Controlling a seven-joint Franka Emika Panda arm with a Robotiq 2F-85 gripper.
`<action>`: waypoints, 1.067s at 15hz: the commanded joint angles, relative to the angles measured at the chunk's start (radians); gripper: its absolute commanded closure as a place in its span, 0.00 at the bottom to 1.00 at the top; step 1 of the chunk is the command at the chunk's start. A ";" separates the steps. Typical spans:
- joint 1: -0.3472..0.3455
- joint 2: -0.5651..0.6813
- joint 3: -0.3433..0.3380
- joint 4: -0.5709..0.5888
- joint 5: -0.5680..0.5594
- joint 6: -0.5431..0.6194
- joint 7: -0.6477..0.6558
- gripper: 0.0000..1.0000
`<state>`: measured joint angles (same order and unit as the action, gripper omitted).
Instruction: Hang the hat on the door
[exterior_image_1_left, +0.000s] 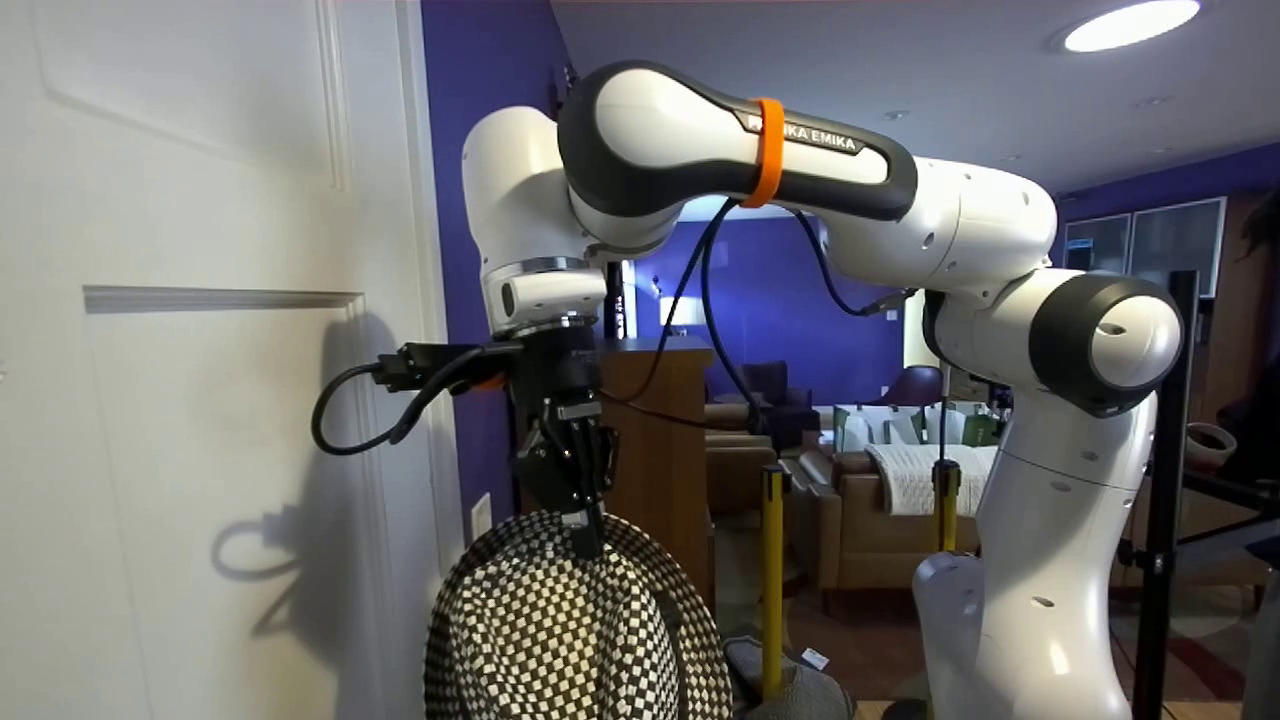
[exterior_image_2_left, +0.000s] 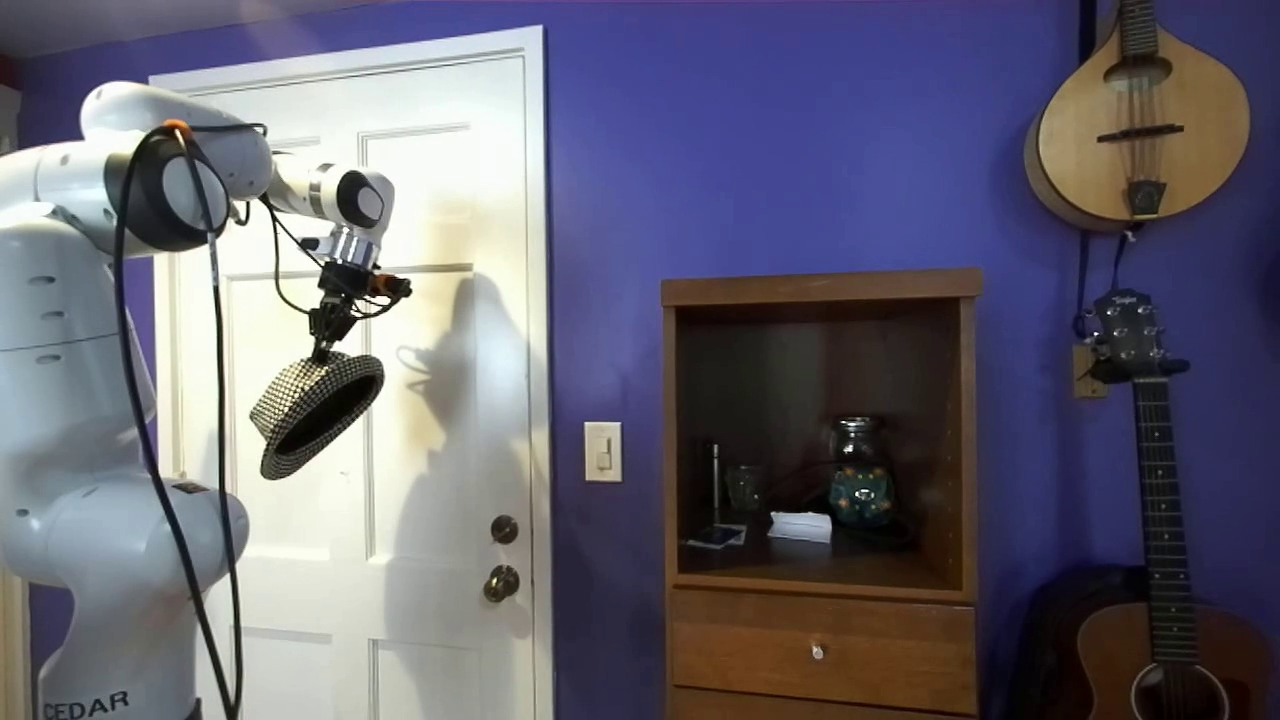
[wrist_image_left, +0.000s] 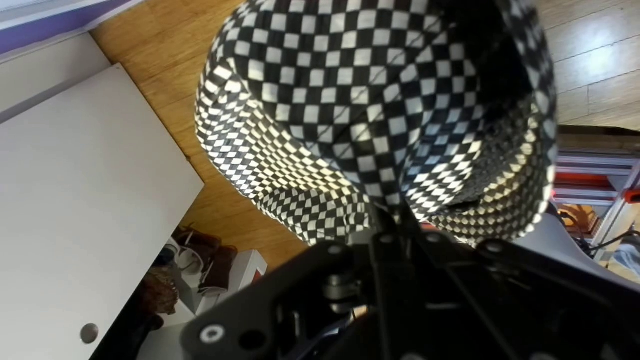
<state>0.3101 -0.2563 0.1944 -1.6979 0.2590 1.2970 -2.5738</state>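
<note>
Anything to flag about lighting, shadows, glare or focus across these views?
In both exterior views, the arm throws a shadow on the door; in an exterior view, a ceiling light is blown out to white; in the wrist view, glare whitens a patch of floorboards, the gripper in the foreground looks dark and soft, while the checks of the hat read clearly.

checkered hat (exterior_image_2_left: 312, 410) aslant in the pincer (exterior_image_2_left: 322, 352), white door (exterior_image_2_left: 425, 420) behind

I get the arm (exterior_image_1_left: 870, 230) and door (exterior_image_2_left: 342, 530) in both exterior views, near, along the door, and farther back, facing it, with my wrist view looking down.
</note>
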 joint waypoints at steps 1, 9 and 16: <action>-0.007 0.004 0.006 0.005 0.001 -0.004 0.000 0.96; -0.017 0.007 0.007 -0.014 0.014 0.039 0.045 0.99; -0.010 0.022 0.007 0.004 0.001 -0.004 0.000 0.96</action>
<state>0.3076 -0.2366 0.1941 -1.6993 0.2590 1.2970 -2.5738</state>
